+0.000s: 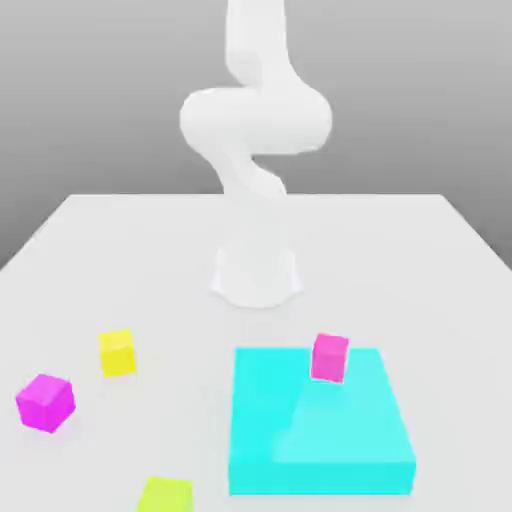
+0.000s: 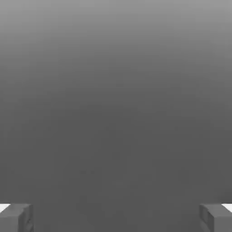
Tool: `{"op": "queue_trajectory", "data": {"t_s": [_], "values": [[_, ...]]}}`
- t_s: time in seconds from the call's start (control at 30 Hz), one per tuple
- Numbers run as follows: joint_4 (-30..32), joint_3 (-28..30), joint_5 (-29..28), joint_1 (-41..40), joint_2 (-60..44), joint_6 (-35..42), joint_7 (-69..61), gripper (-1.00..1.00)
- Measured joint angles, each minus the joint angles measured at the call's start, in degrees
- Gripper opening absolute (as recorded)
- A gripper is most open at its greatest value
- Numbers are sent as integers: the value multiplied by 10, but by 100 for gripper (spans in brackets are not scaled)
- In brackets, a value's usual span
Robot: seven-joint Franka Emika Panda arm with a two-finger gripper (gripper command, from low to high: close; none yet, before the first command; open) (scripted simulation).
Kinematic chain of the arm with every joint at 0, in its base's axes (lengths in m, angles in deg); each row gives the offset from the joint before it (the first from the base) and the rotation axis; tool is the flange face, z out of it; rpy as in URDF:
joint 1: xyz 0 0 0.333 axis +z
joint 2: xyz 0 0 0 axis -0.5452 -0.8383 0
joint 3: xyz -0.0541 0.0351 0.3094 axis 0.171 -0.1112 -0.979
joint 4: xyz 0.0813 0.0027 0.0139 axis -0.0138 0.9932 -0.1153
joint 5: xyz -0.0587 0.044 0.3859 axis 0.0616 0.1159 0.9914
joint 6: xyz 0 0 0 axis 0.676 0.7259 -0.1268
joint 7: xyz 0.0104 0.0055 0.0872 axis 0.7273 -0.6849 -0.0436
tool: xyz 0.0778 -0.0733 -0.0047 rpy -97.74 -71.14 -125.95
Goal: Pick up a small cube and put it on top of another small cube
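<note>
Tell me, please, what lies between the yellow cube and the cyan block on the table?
Nothing: in the exterior view the stretch of white table between the yellow cube and the cyan block is bare.

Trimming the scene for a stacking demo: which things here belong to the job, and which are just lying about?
Job:
pink cube on the block
magenta cube
yellow cube
yellow-green cube
gripper, jaws wide apart

Lying about:
large cyan block

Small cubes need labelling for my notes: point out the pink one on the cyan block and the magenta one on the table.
Small pink cube [image 1: 330, 357], exterior view, front face.
Small magenta cube [image 1: 45, 402], exterior view, centre.
</note>
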Motion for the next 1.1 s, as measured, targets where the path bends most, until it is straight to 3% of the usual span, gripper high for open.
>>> {"op": "queue_trajectory", "data": {"t_s": [0.4,0.6,0.73,0.8,0.9,0.93,1.1], "values": [[211,52,-37,-190,-217,-181,181,0],[330,106,-37,-282,-353,-291,270,0],[337,97,26,-291,-438,-360,240,0],[330,65,74,-312,-480,-394,207,0],[319,5,86,-371,-542,-446,197,0],[317,-4,87,-379,-554,-456,196,-100],[317,-4,85,-379,-555,-457,198,-100]]}}
